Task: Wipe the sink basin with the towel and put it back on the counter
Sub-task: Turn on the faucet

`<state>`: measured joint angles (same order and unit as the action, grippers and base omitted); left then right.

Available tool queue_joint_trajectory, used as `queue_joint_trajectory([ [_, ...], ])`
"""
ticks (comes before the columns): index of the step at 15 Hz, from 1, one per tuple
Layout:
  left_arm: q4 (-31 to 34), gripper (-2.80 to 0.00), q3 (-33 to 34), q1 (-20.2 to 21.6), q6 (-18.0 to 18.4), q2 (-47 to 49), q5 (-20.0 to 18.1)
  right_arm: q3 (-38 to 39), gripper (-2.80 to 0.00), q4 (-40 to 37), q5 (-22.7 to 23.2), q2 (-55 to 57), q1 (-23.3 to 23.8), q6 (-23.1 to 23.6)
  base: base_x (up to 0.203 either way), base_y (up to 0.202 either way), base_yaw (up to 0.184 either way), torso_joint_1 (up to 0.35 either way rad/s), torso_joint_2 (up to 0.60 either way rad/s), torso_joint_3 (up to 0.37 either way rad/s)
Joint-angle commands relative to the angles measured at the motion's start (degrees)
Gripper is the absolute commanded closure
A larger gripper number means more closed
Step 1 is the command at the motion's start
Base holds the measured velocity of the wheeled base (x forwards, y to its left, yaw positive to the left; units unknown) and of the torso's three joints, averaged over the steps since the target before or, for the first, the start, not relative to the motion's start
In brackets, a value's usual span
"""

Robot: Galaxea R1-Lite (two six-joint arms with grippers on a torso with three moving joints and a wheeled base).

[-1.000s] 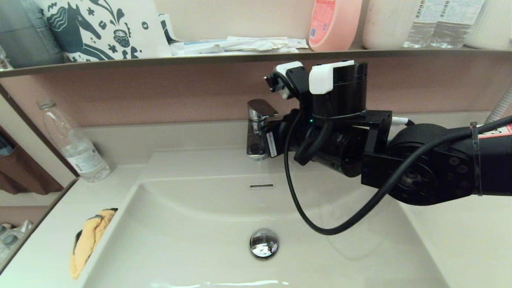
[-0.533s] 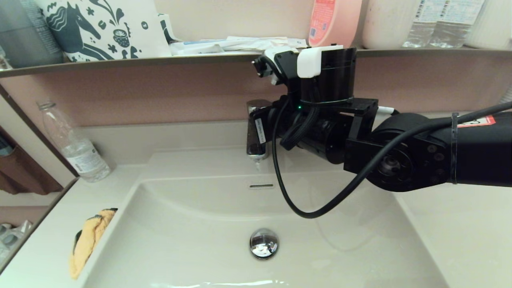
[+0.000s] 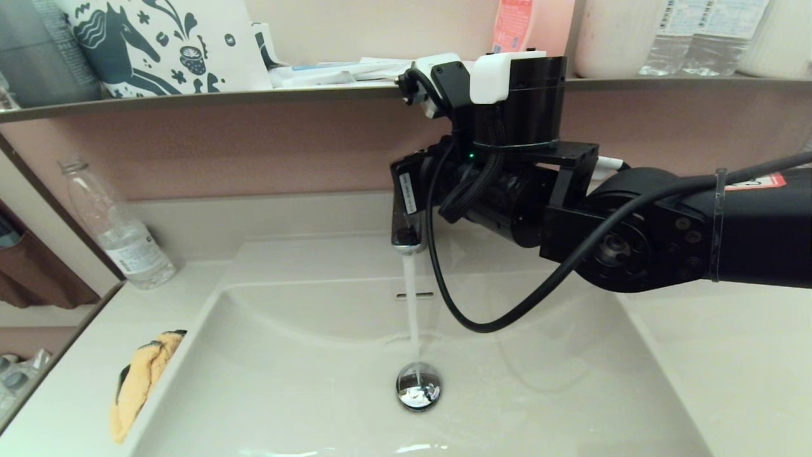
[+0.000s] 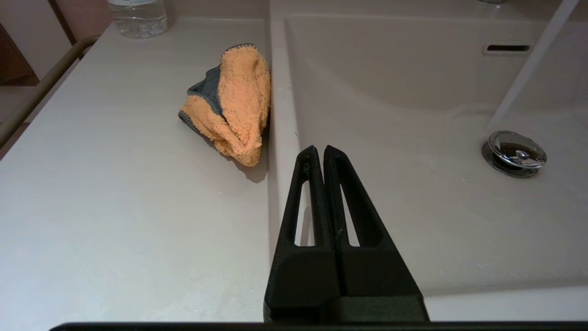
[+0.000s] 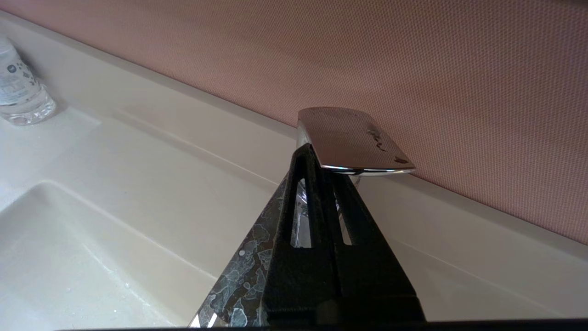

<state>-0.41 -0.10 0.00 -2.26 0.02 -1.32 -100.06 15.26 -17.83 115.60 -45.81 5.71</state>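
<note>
The orange-yellow towel (image 3: 143, 381) (image 4: 234, 101) lies crumpled on the counter (image 3: 70, 406) (image 4: 115, 184), against the left rim of the sink basin (image 3: 304, 387) (image 4: 413, 193). My left gripper (image 4: 320, 151) is shut and empty, hovering over that rim just short of the towel; the head view does not show it. My right gripper (image 5: 317, 154) is shut, with its tips tucked under the raised chrome faucet handle (image 5: 353, 142). A stream of water (image 3: 411, 304) falls from the spout (image 3: 406, 231) onto the round drain stopper (image 3: 419, 385) (image 4: 514, 151).
A clear plastic bottle (image 3: 117, 235) stands at the back left of the counter. The thin brown shelf (image 3: 254, 95) above holds papers, a patterned bag and bottles. The right arm's black cable (image 3: 457, 317) hangs over the basin. The counter's left edge drops off.
My right arm has risen and lifted the faucet handle, and water now runs into the basin. The towel has not moved.
</note>
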Motion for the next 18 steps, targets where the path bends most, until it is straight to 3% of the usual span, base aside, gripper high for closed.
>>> queue_joint_trajectory([
  [1,0.1,0.0,0.0,0.0,0.0,0.1,0.0,0.0,0.0,0.2,-0.3,-0.4,0.0,0.0,0.0,0.0,0.0,0.0,0.0,0.0],
  [10,0.0,0.0,0.0,0.0,0.0,0.1,0.0,11.0,0.0,0.6,-0.7,-3.9,-2.9,-0.3,0.0,0.0,0.0,0.0,0.0,0.0],
  [16,0.0,0.0,0.0,0.0,0.0,0.1,0.0,10.5,0.0,0.7,-0.9,-4.6,-3.0,-0.2,0.0,0.0,0.0,0.0,0.0,0.0],
  [18,0.0,0.0,0.0,0.0,0.0,0.1,0.0,9.1,0.0,0.7,-3.6,-4.7,-3.3,0.5,0.0,0.0,0.0,0.0,0.0,0.0],
])
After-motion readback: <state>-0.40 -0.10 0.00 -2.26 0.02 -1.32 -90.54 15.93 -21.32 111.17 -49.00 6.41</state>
